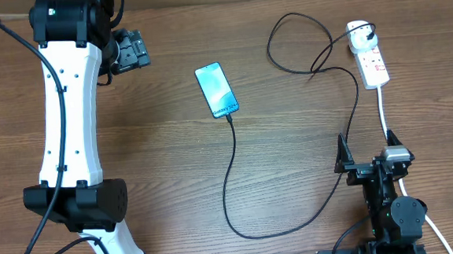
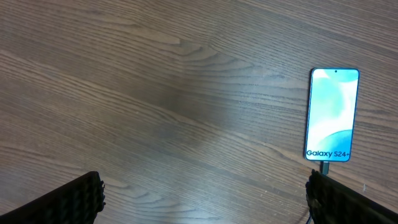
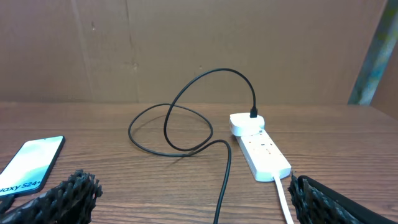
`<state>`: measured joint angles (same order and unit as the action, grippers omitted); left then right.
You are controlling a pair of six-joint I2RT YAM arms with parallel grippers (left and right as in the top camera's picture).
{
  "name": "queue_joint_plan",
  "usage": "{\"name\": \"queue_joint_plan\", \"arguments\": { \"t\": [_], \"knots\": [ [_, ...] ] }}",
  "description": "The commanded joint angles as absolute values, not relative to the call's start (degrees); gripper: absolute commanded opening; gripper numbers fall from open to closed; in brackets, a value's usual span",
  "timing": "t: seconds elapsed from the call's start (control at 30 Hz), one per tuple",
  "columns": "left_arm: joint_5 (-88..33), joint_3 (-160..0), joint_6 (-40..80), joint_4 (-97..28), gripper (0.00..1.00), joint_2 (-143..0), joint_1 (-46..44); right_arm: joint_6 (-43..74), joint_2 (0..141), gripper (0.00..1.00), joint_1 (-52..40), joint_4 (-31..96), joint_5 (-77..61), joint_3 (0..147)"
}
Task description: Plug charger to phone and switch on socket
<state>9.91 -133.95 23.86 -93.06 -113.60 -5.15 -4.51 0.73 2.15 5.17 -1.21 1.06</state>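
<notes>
The phone (image 1: 216,90) lies flat at the table's middle back, its light-blue screen lit with dark text; it also shows in the left wrist view (image 2: 333,115) and the right wrist view (image 3: 28,165). The black charger cable (image 1: 233,174) meets the phone's near short edge, where its connector (image 2: 324,167) touches. It loops right and back to its adapter (image 1: 358,31), which sits in the white socket strip (image 1: 374,64), also seen in the right wrist view (image 3: 264,155). My left gripper (image 1: 131,50) is open and empty left of the phone. My right gripper (image 1: 368,154) is open and empty, in front of the strip.
The strip's thick white cord (image 1: 385,113) runs toward my right arm and passes by the right finger (image 3: 285,199). The black cable (image 3: 224,180) crosses under my right fingers. A brown cardboard wall (image 3: 186,43) stands behind the table.
</notes>
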Motion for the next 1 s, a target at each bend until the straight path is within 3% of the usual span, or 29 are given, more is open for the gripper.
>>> {"name": "queue_joint_plan", "arguments": {
  "t": [0.0, 0.97],
  "knots": [
    [10.5, -133.7, 24.4, -92.9, 1.00, -114.0, -5.3, -4.6, 0.2, 1.00, 2.0, 4.9, -0.7, 0.5],
    [10.5, -133.7, 24.4, -93.8, 1.00, -114.0, -5.3, -4.6, 0.2, 1.00, 2.0, 4.9, -0.7, 0.5]
  ]
}}
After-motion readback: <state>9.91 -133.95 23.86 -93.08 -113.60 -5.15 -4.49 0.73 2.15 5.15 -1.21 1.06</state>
